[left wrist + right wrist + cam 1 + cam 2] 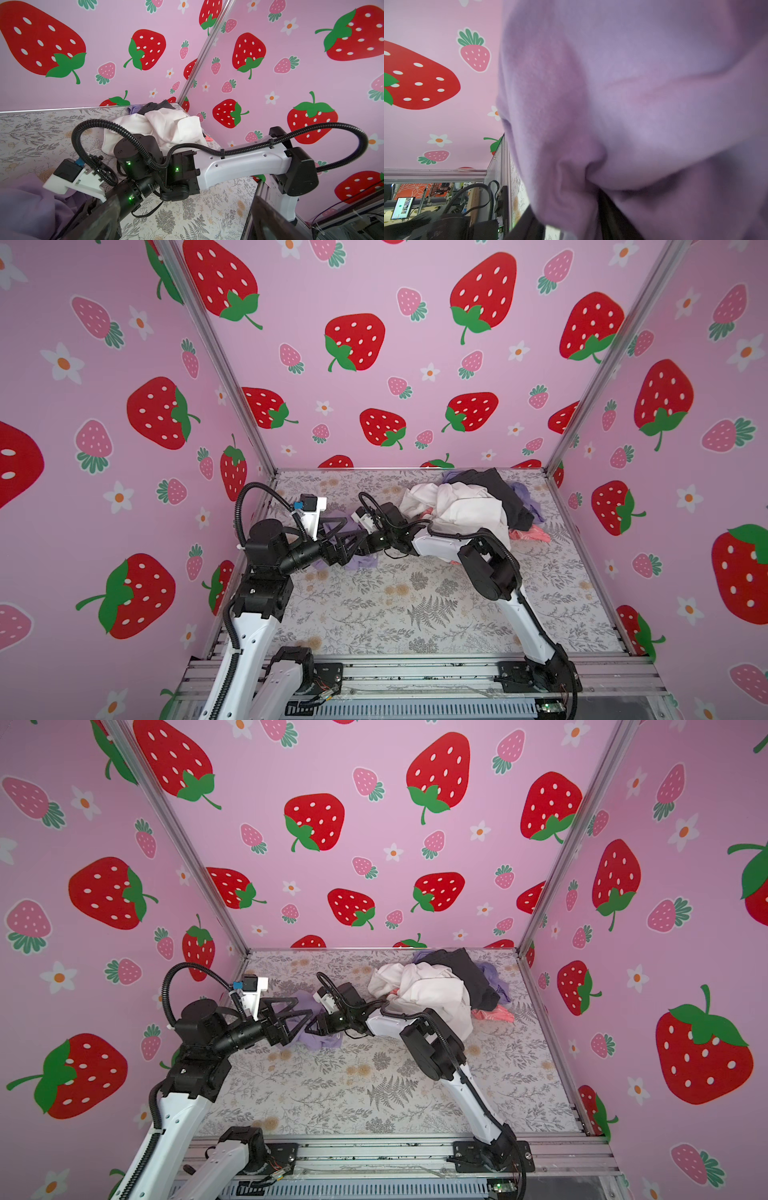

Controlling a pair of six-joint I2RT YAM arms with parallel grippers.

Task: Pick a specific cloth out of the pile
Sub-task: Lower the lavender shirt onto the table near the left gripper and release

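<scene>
The likeliest slip is the lavender cloth [313, 1043] snagging on the right fingers [316, 1028]: fabric fills most of that wrist's view, and a pull-away could drag it back toward the pile [432, 990] in the far right corner. The arms also meet nearly tip to tip, so a misjudged move could knock them together. The cloth lies bunched on the tabletop [374, 1094] left of centre, well apart from the pile, between both sets of fingers. The left fingers [268, 220] stand spread wide, gripping nothing; whether the right ones clamp a fold I cannot tell (fabric hides them). Both forearms run low, the right reaching across the middle, elbow bent beside the pile.
</scene>
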